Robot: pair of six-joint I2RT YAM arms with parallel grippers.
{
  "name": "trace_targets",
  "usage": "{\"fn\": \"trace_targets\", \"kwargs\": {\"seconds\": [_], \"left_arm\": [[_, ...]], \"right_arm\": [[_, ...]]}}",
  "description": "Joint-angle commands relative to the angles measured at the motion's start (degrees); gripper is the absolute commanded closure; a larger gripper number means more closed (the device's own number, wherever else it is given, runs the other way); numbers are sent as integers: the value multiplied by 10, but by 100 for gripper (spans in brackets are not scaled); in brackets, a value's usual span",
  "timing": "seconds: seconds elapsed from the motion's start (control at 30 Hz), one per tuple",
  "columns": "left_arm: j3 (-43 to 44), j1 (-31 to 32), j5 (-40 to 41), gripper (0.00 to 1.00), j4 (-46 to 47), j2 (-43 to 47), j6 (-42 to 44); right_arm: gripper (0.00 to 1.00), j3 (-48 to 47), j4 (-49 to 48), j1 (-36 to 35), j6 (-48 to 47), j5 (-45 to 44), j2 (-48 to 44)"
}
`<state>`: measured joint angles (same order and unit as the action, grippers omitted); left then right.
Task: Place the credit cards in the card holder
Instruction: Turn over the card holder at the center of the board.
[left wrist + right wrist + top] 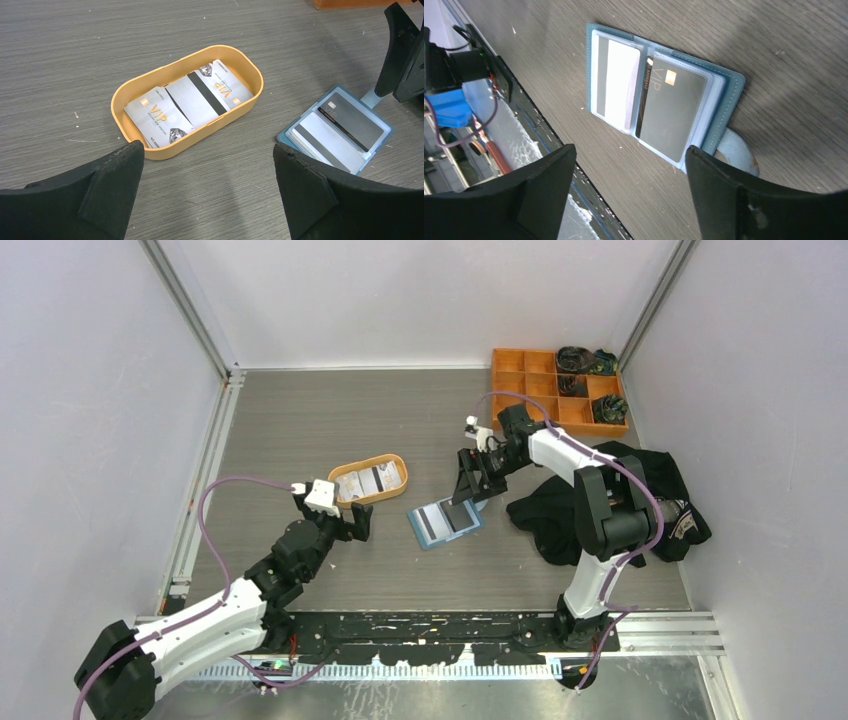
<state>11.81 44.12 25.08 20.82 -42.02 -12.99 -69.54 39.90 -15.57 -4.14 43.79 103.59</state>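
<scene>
The credit cards (187, 102) are seen lying flat in the orange oval tray (172, 147), directly ahead of the left fingers (100, 200), which are spread wide and empty. The tray's long axis is set diagonally across that view, near-left to far-right, so a slanted approach would likely be needed. The card holder (664, 100) is laid open on the desk (60, 50) just right of the tray (cards already show in its clear pockets), below the right fingers (514, 200), likewise parted with nothing held. The tray is judged nearer the left arm.
</scene>
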Motion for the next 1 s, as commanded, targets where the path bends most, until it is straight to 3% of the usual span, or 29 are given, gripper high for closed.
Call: {"fn": "trace_targets", "kwargs": {"seconds": [0.0, 0.13, 0.3, 0.97], "left_arm": [[1, -2, 12, 0, 43, 5, 7], [1, -2, 11, 0, 43, 5, 7], [1, -2, 10, 0, 43, 5, 7], [-1, -2, 9, 0, 44, 7, 7]], "right_arm": [[22, -7, -12, -9, 12, 22, -15], [35, -9, -12, -18, 18, -1, 0], [44, -15, -7, -22, 25, -24, 22], [44, -32, 14, -35, 21, -89, 68]]}}
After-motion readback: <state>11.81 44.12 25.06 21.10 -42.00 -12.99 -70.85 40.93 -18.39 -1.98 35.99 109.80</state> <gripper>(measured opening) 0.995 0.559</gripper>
